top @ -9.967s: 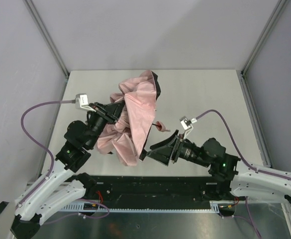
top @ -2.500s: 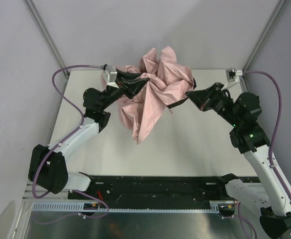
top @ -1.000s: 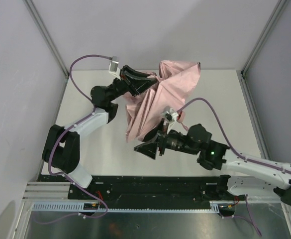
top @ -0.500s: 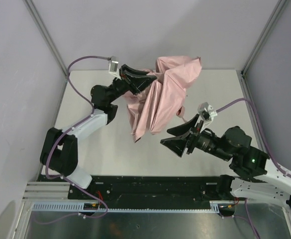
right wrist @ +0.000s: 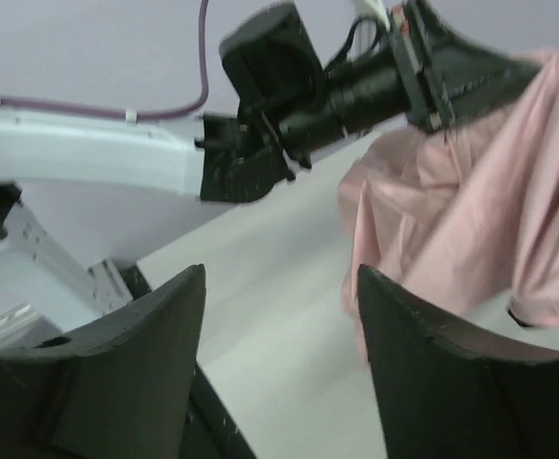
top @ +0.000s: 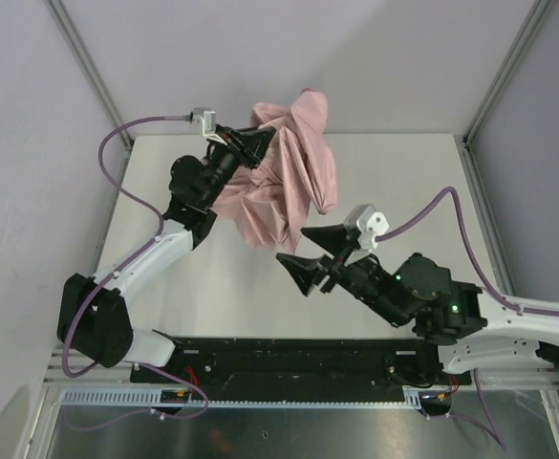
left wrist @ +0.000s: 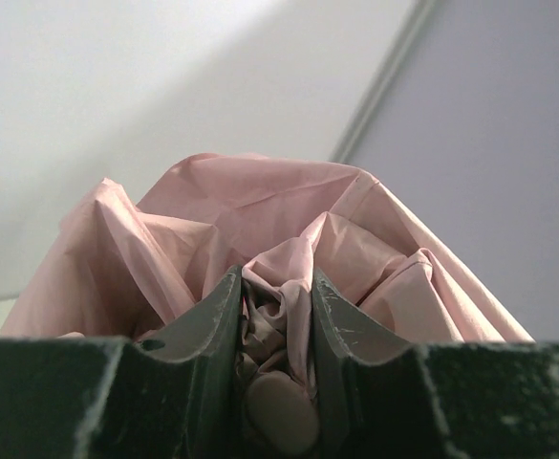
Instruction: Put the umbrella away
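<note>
Umbrella (top: 284, 182) is held up over the far part of the desk (top: 408, 182), its pink fabric crumpled and hanging. Left hand (left wrist: 276, 287) is clenched on a fabric fold. Right hand (top: 310, 251) is spread wide with nothing grasped, near the hanging edge.

Umbrella (top: 284, 182) in left tool (top: 250, 145) (right tool (top: 293, 246) before it).

The umbrella (top: 284, 182) is creased matt cloth; the fingers (left wrist: 217, 325) of the left tool (left wrist: 276, 287) look scuffed dark plastic.
</note>
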Robot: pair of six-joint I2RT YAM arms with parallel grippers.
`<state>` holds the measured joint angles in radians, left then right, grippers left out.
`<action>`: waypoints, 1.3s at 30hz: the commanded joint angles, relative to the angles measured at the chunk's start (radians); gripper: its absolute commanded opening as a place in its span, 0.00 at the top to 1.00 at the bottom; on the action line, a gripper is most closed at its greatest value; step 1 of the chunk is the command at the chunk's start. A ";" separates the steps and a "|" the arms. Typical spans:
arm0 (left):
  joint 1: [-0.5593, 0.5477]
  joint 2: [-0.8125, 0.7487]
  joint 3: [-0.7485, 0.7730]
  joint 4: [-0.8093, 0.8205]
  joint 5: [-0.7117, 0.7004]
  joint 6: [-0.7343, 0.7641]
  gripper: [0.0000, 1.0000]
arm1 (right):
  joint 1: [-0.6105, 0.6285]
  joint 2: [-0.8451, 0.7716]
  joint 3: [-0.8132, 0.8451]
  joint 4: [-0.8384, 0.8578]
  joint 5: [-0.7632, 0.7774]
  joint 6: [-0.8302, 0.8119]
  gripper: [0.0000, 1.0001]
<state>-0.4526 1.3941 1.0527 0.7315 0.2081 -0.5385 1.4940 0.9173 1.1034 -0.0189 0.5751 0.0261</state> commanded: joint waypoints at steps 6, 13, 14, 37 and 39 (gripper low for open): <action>-0.046 -0.088 0.027 -0.158 -0.313 0.071 1.00 | -0.208 0.299 0.249 -0.013 -0.144 0.020 0.92; -0.065 -0.091 0.060 -0.228 -0.352 0.073 1.00 | -0.247 0.487 0.343 -0.073 -0.168 -0.009 1.00; -0.070 -0.092 0.067 -0.239 -0.355 0.077 1.00 | -0.248 0.513 0.359 -0.092 -0.146 -0.016 1.00; -0.127 -0.100 0.109 -0.259 -0.228 0.071 1.00 | -0.444 0.635 0.340 -0.027 -0.147 -0.071 1.00; -0.131 -0.099 0.109 -0.260 -0.219 0.068 1.00 | -0.472 0.648 0.339 0.024 -0.098 -0.103 1.00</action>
<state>-0.5613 1.3445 1.0943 0.3935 -0.0559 -0.4629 1.0721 1.5455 1.4376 -0.1425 0.4286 -0.0109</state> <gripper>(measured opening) 0.322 0.007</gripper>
